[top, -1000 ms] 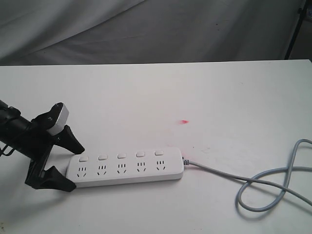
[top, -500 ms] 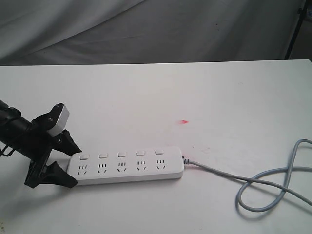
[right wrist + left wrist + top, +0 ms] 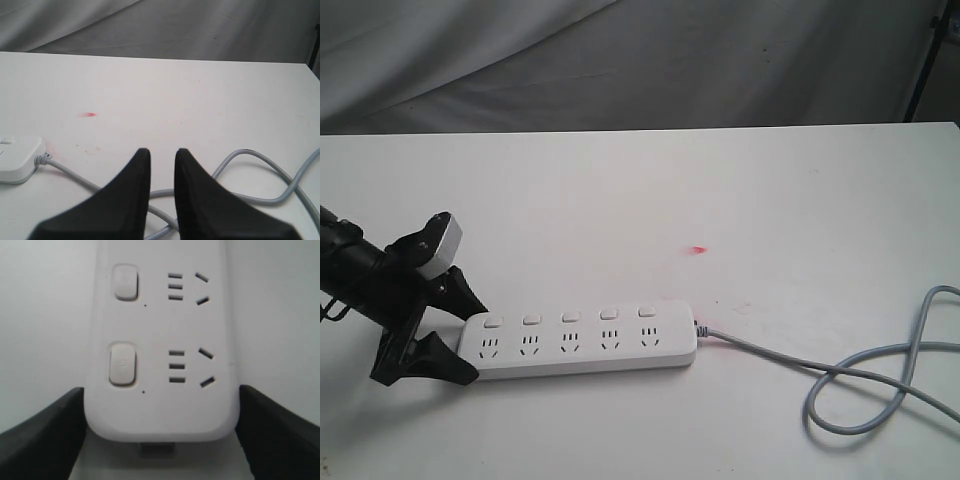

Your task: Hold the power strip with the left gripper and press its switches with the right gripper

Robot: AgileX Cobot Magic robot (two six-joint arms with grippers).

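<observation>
The white power strip (image 3: pixel 578 343) lies flat near the table's front, its grey cord (image 3: pixel 860 385) looping off to the right. A row of small white switches (image 3: pixel 569 319) runs above the sockets. My left gripper (image 3: pixel 472 342) is shut on the strip's left end, one black finger against each long side. In the left wrist view the strip (image 3: pixel 160 340) fills the space between the fingers (image 3: pixel 50 430), with two switches (image 3: pixel 122 363) in sight. The right gripper (image 3: pixel 160 152) is out of the exterior view; it hovers over the cord (image 3: pixel 240 160) with a narrow empty gap between its fingers. The strip's cord end (image 3: pixel 15 160) shows at the edge.
A small red mark (image 3: pixel 697 249) sits on the white table (image 3: pixel 720 190) behind the strip. Grey cloth (image 3: pixel 620 60) hangs beyond the table's far edge. A dark stand leg (image 3: pixel 925 60) rises at the back right.
The left gripper's fingers have closed in on the strip's left end. The strip has hardly moved. Nothing has moved in the last half second.
</observation>
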